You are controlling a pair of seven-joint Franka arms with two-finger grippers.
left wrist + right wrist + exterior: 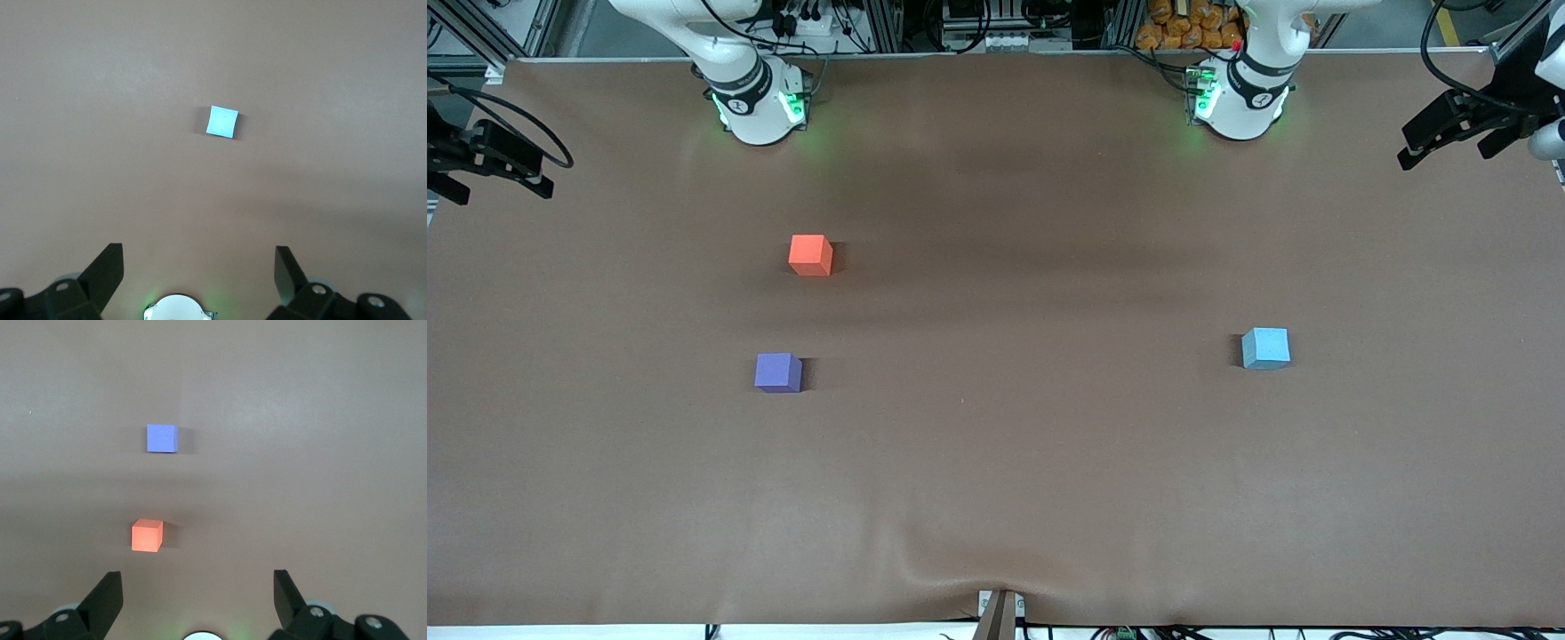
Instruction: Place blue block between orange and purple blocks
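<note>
The blue block sits on the brown table toward the left arm's end; it also shows in the left wrist view. The orange block and the purple block sit apart toward the right arm's end, the purple one nearer the front camera. Both show in the right wrist view, orange and purple. My left gripper is open and empty, high over the table. My right gripper is open and empty, high over the table. Both hands show in the front view.
The arm bases stand along the table's farthest edge from the front camera. My black grippers jut in at both ends of the table. The brown cover is wrinkled near the front edge.
</note>
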